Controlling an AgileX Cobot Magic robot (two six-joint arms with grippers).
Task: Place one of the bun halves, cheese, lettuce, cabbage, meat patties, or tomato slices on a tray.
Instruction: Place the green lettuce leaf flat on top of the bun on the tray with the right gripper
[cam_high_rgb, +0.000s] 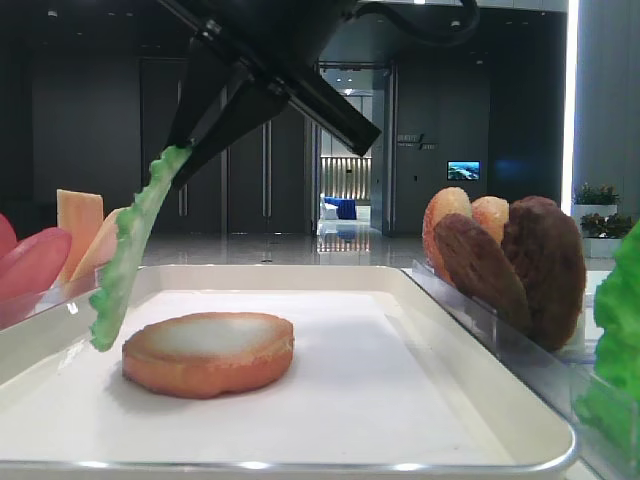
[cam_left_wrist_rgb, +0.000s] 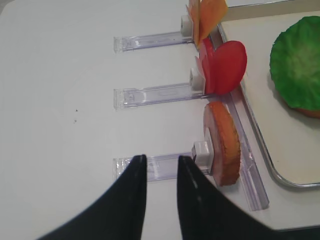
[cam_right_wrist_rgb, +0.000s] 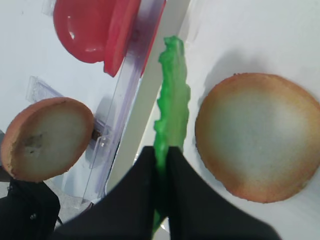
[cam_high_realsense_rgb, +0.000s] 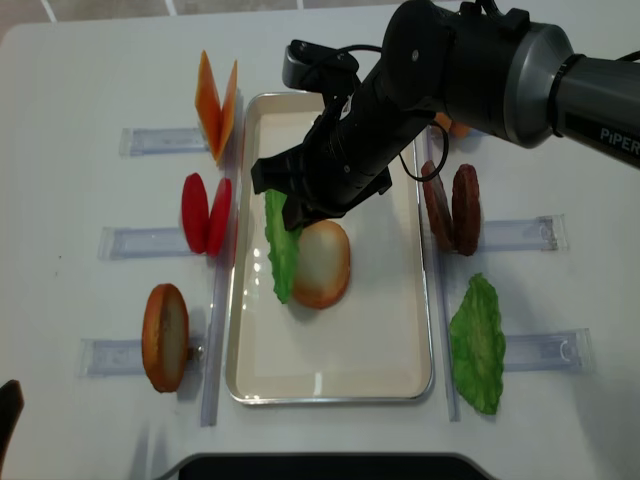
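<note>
Low table-level view along the tray (cam_high_rgb: 520, 410), overhead view, two close downward wrist views, all sharing it

A flat white tabletop (cam_high_realsense_rgb: 80, 90) carries a large white rectangular tray (cam_high_realsense_rgb: 410, 385) with a raised glossy rim; clear plastic holders (cam_high_realsense_rgb: 135, 243) rest on it to the tray's left; more clear holders (cam_high_realsense_rgb: 520, 235) rest on it to the right.

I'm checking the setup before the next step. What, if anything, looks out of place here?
Nothing looks spilled or damaged. One bun half lies flat in the tray, and the right gripper holds the lettuce by its edge, hanging beside that bun. The other pieces stand in their holders.
</note>
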